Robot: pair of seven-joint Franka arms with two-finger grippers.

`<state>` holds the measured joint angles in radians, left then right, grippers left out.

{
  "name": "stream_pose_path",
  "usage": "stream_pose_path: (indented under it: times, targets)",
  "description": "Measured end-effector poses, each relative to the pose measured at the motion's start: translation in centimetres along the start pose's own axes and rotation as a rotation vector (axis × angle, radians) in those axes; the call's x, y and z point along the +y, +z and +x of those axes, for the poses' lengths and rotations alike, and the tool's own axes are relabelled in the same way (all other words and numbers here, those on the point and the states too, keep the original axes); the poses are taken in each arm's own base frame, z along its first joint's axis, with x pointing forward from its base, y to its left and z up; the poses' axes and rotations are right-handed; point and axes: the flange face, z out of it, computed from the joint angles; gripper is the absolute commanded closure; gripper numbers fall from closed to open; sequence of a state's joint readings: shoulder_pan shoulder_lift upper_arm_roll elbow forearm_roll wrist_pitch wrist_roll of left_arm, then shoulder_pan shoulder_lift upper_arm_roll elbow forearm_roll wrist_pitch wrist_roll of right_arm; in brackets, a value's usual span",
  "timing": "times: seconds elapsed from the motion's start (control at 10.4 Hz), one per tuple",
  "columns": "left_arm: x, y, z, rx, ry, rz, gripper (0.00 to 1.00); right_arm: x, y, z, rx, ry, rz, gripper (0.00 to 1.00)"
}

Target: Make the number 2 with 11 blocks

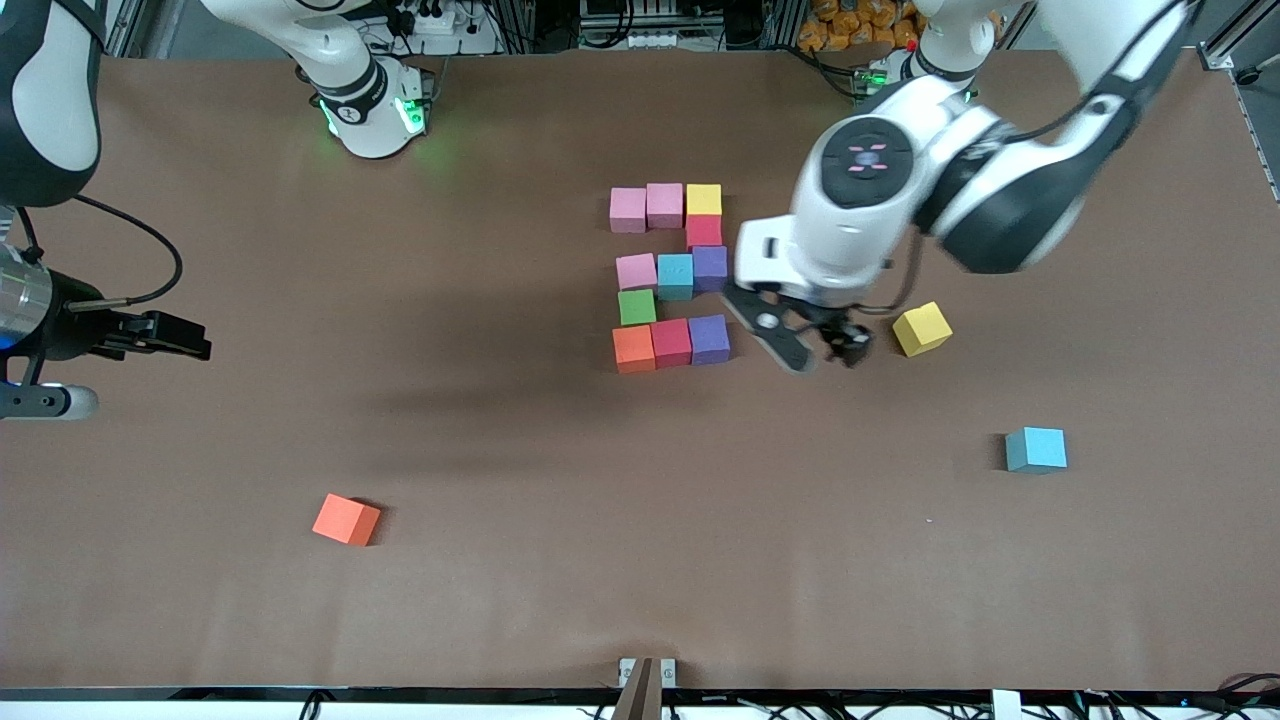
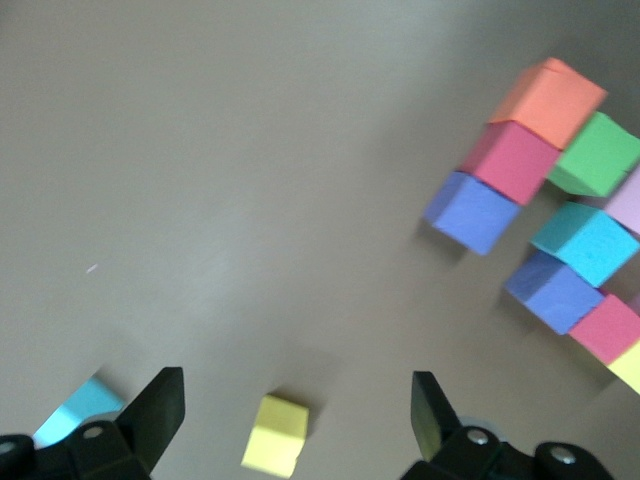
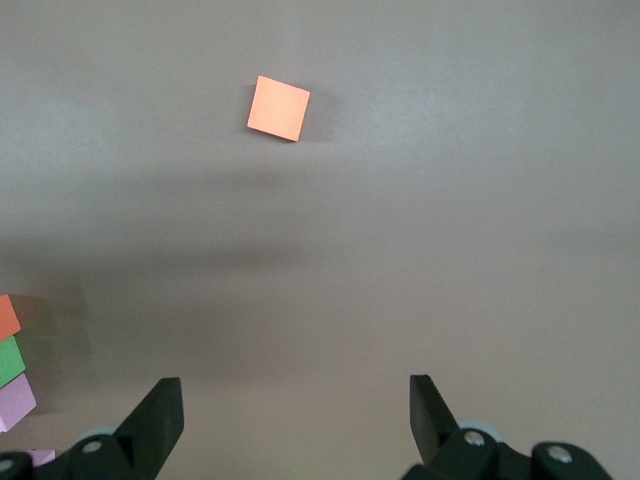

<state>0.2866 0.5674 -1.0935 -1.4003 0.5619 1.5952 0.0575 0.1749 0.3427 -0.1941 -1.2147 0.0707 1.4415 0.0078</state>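
The number 2 (image 1: 670, 277) is seen whole only in the front view, laid flat on the brown table (image 1: 500, 450) as eleven matte, square-edged foam cubes; its landmark is the purple cube (image 1: 709, 339) at the end of its lowest row; in the left wrist view only part of the digit (image 2: 545, 210) is caught, and in the right wrist view just a sliver of orange, green and pink cubes at the picture's edge.

The left gripper (image 1: 815, 350) is held over bare table just beside that purple cube, toward the left arm's end, its fingers spread wide and nothing between them; a loose yellow cube (image 1: 922, 329) is shown near it, and is framed between the fingers (image 2: 160, 410) in the left wrist view.

A loose light blue cube (image 1: 1036, 449) lies nearer the front camera than the purple cube; a loose orange cube (image 1: 346, 519) lies well apart from it, toward the right arm's end, and is seen squarely from above (image 3: 279, 108) only in the right wrist view.

The right gripper (image 3: 295, 425) waits over empty table, fingers wide.
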Motion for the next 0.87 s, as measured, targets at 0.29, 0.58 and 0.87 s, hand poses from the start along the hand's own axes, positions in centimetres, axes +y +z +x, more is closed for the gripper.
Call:
stream_pose_path:
  times: [0.29, 0.58, 0.87]
  targets:
    - [-8.0, -2.7, -4.3, 0.027, -0.153, 0.033, 0.00, -0.4, 0.0, 0.0, 0.001, -0.007, 0.000, 0.00]
    - [-10.1, -7.9, -7.4, 0.082, -0.239, 0.103, 0.00, -0.8, -0.1, 0.0, 0.001, -0.013, 0.000, 0.00]
    - [-13.8, -13.1, -14.5, 0.162, -0.451, -0.006, 0.00, -0.9, -0.1, -0.1, 0.002, -0.016, 0.000, 0.00]
